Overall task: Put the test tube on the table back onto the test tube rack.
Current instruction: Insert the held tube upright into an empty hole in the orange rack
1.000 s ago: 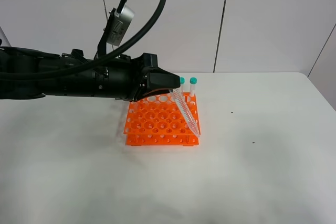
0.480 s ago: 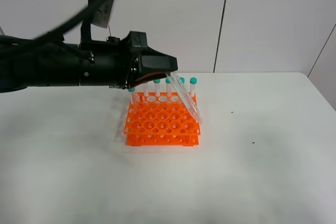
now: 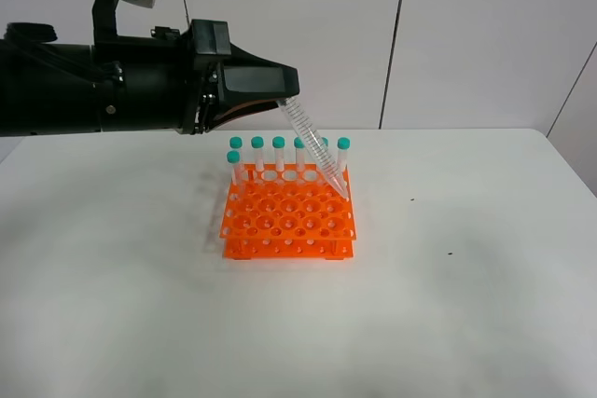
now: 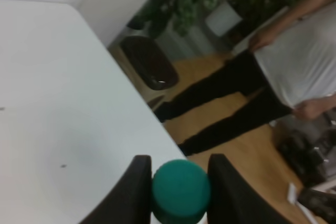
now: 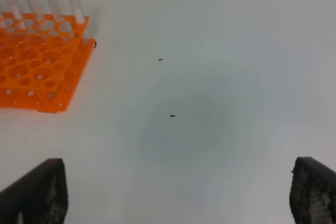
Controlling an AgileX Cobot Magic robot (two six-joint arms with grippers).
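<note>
**Exterior high: capped tube hangs tilted from the left hand, tip at the rack**

Exterior high view. The left gripper (image 3: 285, 100) is closed on the top end of the slim clear plastic test tube with printed graduation marks (image 3: 315, 148). The test tube slants down and away from the fingertips. Its conical tip is at the far corner of the bright orange two-tiered plastic test tube rack (image 3: 280, 226), which stands below and ahead of that hand on the large plain white table (image 3: 466, 305). Whether the tip touches the rack top, I cannot tell. Matching teal-capped tubes (image 3: 257, 151) stand upright along the rack's far side.

Left wrist view. Two dark fingers (image 4: 134, 192) press against either side of the teal-green screw cap (image 4: 181, 190). The tube's body is hidden beneath the cap.

The tube is probably light, stiff and smooth-walled, so the bare barrel would be slippery. The cap is wider and looks the surer place to grip. Held by one end only, the tube could pivot between the pads, and it likely needs bringing upright before the tip will enter a hole.

Right wrist view. The right gripper (image 5: 176, 198) has its jaws spread wide and holds nothing; only bare table shows between them. The rack sits well ahead of it, off to one side.
</note>
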